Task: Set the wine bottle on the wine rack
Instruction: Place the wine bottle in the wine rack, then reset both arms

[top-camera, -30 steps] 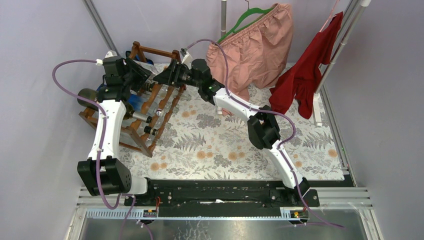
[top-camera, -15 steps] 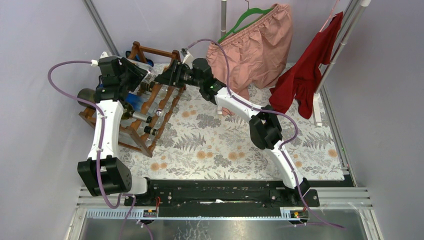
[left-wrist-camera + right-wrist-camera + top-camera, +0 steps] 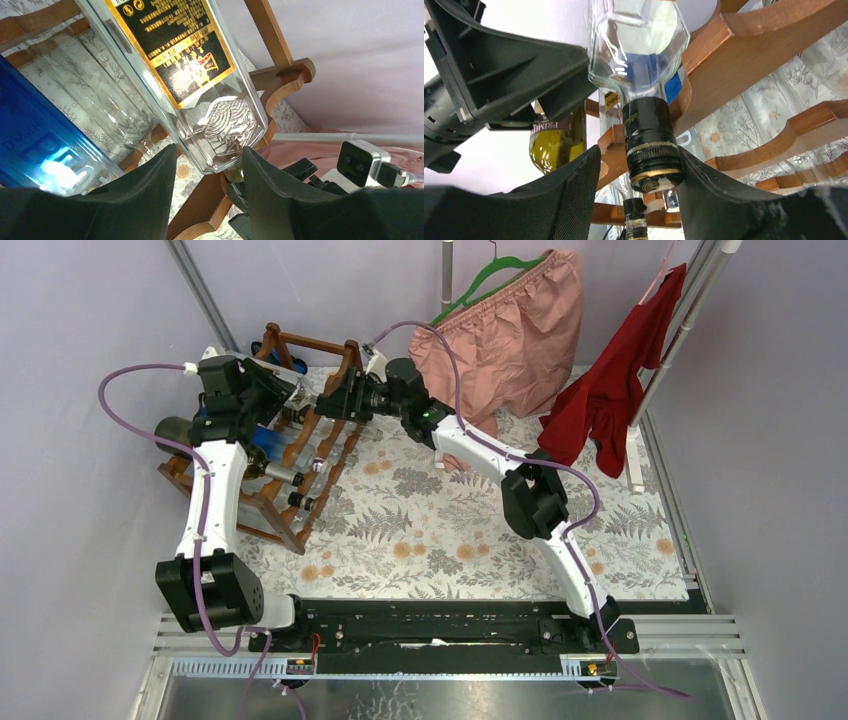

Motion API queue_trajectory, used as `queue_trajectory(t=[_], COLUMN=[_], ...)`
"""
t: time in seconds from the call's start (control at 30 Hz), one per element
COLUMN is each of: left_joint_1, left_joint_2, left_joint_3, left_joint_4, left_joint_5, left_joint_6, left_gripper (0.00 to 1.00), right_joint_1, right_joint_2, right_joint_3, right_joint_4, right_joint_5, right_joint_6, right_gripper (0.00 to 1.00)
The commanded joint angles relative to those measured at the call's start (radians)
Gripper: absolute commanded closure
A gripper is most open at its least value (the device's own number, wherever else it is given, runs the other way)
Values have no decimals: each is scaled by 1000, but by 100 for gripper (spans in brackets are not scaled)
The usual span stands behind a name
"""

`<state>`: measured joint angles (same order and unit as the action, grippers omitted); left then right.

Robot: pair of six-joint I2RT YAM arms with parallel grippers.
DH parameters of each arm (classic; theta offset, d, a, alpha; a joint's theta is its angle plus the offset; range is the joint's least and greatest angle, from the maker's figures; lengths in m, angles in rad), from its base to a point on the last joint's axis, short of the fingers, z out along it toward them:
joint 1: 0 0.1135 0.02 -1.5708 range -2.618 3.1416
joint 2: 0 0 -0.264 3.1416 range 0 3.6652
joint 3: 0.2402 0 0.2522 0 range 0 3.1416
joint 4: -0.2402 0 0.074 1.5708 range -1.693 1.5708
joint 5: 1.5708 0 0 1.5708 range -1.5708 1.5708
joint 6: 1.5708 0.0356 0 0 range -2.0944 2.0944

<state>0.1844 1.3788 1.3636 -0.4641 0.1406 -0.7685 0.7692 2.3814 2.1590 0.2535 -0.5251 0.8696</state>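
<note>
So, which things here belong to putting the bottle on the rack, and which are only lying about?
Belong to the job: clear wine bottle, left claw at its shoulder, right claw around its cap, wine rack.
Only lying about: blue bottle, green bottle, pink shorts, red garment, floral cloth.

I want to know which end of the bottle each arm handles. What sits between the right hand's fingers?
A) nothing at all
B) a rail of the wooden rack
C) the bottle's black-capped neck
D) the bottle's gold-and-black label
C: in the right wrist view, the black cap of the clear bottle sits between the fingers of the right hand, with the wine rack behind it.
</note>
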Motion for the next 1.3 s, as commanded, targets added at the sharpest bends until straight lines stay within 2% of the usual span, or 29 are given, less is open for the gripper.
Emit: queue_trajectory(t=[0.0,0.13,0.27,0.53,0.73,0.87,1.03,1.17,1.27], left_joint_1=[34,35,38,38,39,40,40,41,40], left_joint_2=[17,17,16,-34,-68,-69,-90,-129,-161], left_joint_3=[-19,-21,-17,20,10,8,36,55,71], left_joint_4=[34,38,38,17,15,19,-2,-21,-31], left_joint_5=[-70,-65,-52,15,33,50,62,73,107], left_joint_6=[28,30,31,42,57,53,88,110,130], left_gripper=[43,43,42,33,29,30,30,30,30], right_joint_1=[-2,-3,-9,-15,-10,-8,-3,18,42], right_joint_2=[-109,-120,-136,-201,-228,-250,-311,-368,-396], right_joint_3=[-1,-6,-12,-64,-124,-143,-242,-310,-312], right_joint_4=[0,-18,-40,-102,-114,-153,-189,-236,-333], right_joint_5=[-57,-56,-57,-106,-127,-127,-158,-179,-198], right_joint_6=[-43,-70,-111,-209,-222,-271,-292,-351,-432], right_gripper=[39,37,25,12,7,5,4,4,4])
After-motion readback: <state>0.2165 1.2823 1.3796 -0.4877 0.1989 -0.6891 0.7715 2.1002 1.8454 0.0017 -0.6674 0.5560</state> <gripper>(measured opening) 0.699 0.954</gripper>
